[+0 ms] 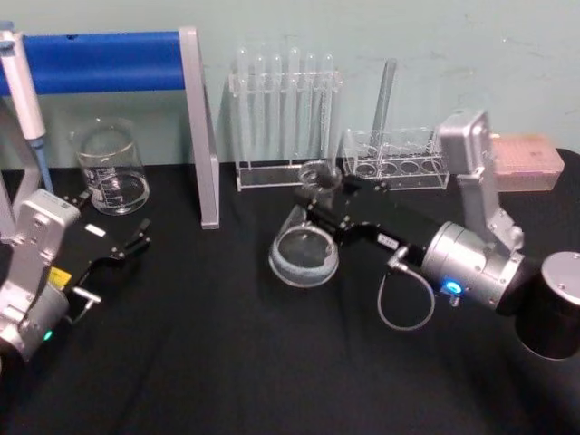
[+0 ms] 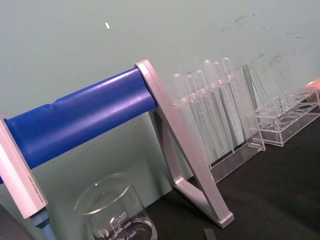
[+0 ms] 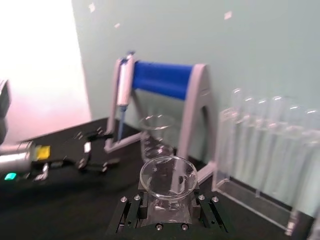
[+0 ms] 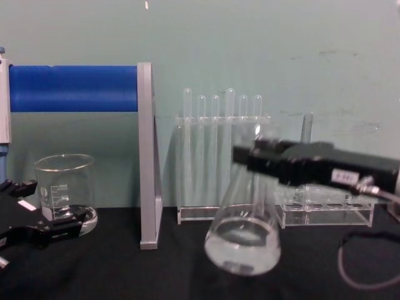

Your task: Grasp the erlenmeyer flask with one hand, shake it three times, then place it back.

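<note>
The clear glass conical erlenmeyer flask (image 4: 242, 234) is tilted, its narrow neck leaning to the right. It lies to the right of the grey-framed stand with a blue crossbar (image 1: 198, 127). Whether its base edge touches the desk cannot be told. A shallow pool of clear liquid appears to lie in the wide base.

The black right gripper (image 1: 326, 201) has its fingers (image 3: 131, 210) closed on the flask's neck just below the flared rim. The black left gripper (image 1: 127, 249) sits low over the desk to the left of the stand's upright, its fingers spread apart and holding nothing.

A squat graduated glass beaker (image 1: 111, 172) stands under the crossbar, with what looks like a thin layer of clear liquid. A tall clear rack (image 4: 219, 156) just right of the stand holds six upright test tubes. Farther right, a low clear rack (image 1: 399, 163) carries one tilted tube. A pink box (image 1: 526, 163) is beyond it. A pipette (image 1: 23, 91) hangs at the stand's left end.

The desk (image 1: 227, 362) is covered in black cloth. The wall behind is pale green.
</note>
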Controlling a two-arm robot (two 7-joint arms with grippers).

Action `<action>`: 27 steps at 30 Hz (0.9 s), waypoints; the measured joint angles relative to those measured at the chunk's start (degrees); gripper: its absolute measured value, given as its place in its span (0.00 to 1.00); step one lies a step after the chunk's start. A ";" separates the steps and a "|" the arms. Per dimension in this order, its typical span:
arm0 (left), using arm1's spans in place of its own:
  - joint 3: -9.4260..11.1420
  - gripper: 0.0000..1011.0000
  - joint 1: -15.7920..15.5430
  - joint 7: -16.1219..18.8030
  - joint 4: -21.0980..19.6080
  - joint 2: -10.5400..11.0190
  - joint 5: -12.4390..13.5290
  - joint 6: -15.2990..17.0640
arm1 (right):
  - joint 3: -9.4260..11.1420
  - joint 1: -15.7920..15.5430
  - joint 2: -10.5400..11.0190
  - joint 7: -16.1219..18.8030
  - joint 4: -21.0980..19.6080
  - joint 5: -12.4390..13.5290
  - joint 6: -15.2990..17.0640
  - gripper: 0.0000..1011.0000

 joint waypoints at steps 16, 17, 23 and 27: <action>0.00 0.99 0.00 0.00 0.00 0.00 0.00 0.00 | 8.55 -8.17 -0.18 -15.67 -11.77 -1.71 5.28 0.45; 0.00 0.99 0.00 0.00 0.00 0.00 0.00 0.00 | 8.80 -8.39 -0.27 -16.00 -11.94 -1.81 5.36 0.44; 0.00 0.99 0.00 0.00 0.00 0.00 0.00 0.00 | 10.35 -10.00 -1.49 -18.42 -12.91 -3.33 5.83 0.44; 0.00 0.99 0.00 0.00 0.00 0.00 0.00 0.00 | 10.40 -10.12 -2.11 -19.06 -13.04 -4.62 5.92 0.44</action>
